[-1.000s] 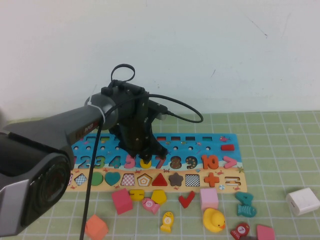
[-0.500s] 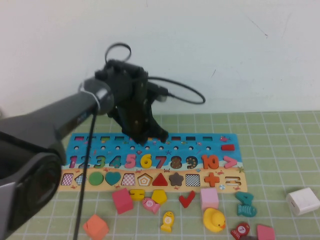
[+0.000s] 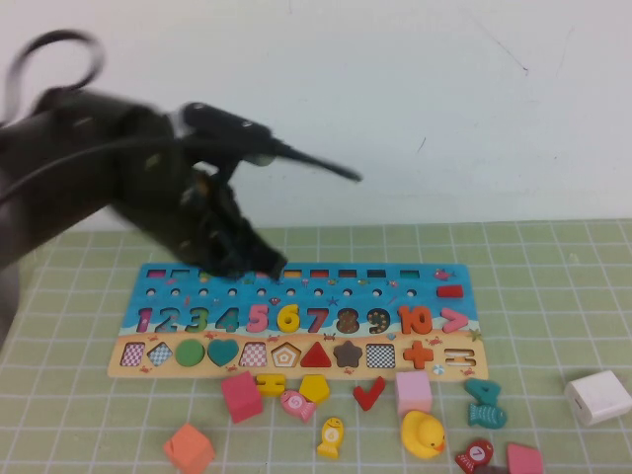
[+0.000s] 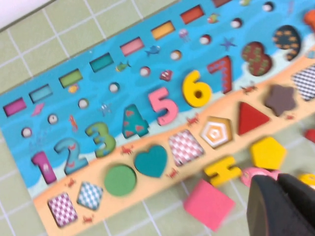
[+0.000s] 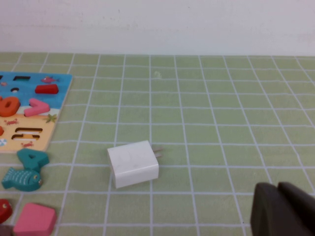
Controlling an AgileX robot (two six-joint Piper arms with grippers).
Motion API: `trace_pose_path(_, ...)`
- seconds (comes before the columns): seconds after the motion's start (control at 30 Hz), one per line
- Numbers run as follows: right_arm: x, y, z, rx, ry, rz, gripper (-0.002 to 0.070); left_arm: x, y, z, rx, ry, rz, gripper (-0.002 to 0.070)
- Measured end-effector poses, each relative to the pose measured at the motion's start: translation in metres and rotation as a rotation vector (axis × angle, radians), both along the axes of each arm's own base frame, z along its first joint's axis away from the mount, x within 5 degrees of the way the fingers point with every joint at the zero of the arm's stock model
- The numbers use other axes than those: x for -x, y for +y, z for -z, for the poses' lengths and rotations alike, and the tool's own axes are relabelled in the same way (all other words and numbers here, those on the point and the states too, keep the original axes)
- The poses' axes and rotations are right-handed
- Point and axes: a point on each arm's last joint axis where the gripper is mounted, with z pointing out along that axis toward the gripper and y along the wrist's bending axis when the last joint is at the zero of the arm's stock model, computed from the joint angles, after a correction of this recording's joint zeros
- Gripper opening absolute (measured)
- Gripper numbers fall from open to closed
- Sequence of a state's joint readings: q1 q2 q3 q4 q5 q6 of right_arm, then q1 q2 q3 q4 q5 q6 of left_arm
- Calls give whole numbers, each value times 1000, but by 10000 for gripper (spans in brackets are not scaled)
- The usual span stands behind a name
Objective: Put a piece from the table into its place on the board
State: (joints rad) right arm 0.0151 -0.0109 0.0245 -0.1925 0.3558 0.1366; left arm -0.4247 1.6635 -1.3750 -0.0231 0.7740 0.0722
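Note:
The yellow numeral "6" (image 3: 287, 318) lies in its slot on the blue board (image 3: 415, 277), between the pink 5 and the red 7. It also shows in the left wrist view (image 4: 197, 89), flat in the board (image 4: 98, 83). My left gripper (image 3: 247, 262) hangs high over the table, to the left of the 6, apart from it. In the left wrist view it (image 4: 280, 196) is shut and empty. My right gripper (image 5: 281, 209) is shut and empty over bare mat, out of the high view.
Loose pieces lie in front of the board: pink cube (image 3: 240, 397), orange block (image 3: 190, 449), yellow fish (image 3: 331, 437), yellow duck (image 3: 423, 433), red check (image 3: 368, 393), teal fish (image 3: 486, 403). A white charger (image 3: 597, 397) sits at the right, also in the right wrist view (image 5: 133, 163).
My left arm has risen and swung left and toward the front, away from the 6. The 6 stays in its slot. The right arm has not moved.

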Motion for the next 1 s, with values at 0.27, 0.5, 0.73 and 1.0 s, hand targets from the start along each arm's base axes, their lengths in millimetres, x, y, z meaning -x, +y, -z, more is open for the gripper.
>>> trace_pose_path(0.27,0,0,0,0,0,0,-1,97,42,-25,130,-153,-41,0)
trace_pose_path(0.5,0,0,0,0,0,0,-1,170,75,-29,194,-252,-53,0)
trace_pose_path(0.73,0,0,0,0,0,0,-1,233,103,-30,265,-372,-57,0)
trace_pose_path(1.0,0,0,0,0,0,0,-1,290,127,-22,306,-394,-52,0)
